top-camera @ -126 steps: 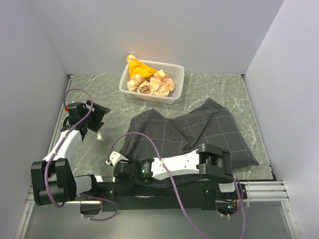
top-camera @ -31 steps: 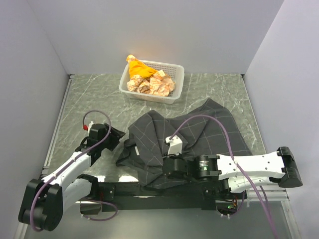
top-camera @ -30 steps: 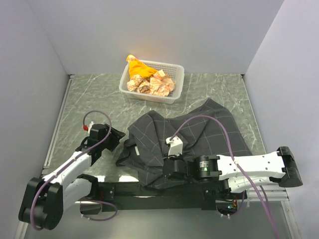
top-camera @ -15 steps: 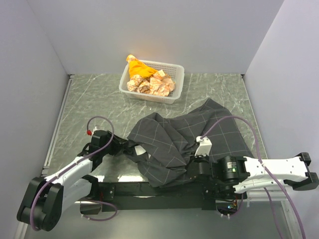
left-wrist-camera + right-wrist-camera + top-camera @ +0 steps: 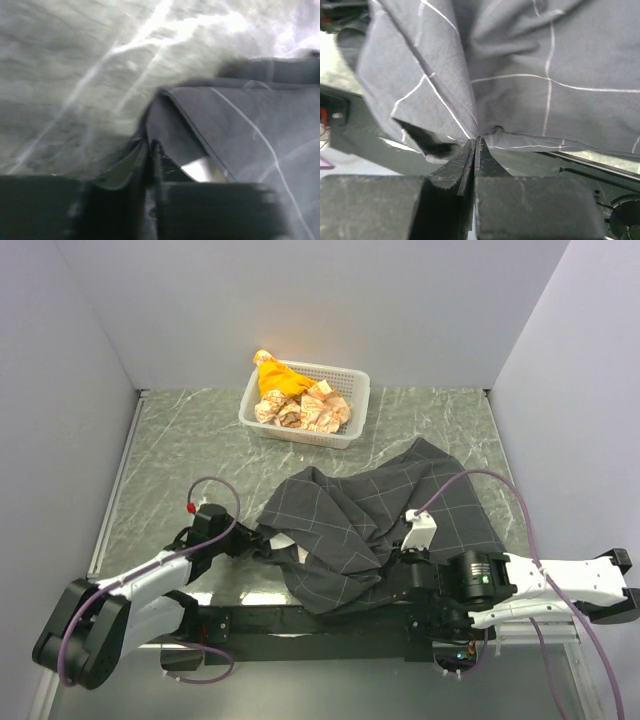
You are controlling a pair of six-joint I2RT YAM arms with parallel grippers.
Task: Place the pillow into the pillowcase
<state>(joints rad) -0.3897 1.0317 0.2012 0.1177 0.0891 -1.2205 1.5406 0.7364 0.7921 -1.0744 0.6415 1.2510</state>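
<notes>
The dark grey checked pillowcase (image 5: pixel 380 505) lies bunched in the middle of the table. A pale label shows at its left opening, and the left wrist view has it as a white patch (image 5: pixel 199 169) under the hem. My left gripper (image 5: pixel 250 540) is at the case's left edge, its jaws (image 5: pixel 150 146) shut on a fold of the pillowcase (image 5: pixel 250 130). My right gripper (image 5: pixel 398 565) is shut on the near edge, pinching the pillowcase (image 5: pixel 520 50) at its tips (image 5: pixel 476 140) and holding it lifted.
A white basket (image 5: pixel 352 410) with an orange cloth and crumpled items stands at the back centre. Grey walls close in the left, right and back sides. The black base rail (image 5: pixel 300 620) runs along the near edge just under the case.
My right arm has swung out to the right, dragging the case's near edge along. My left gripper has slid right to the case's left edge and closed on the fabric.
</notes>
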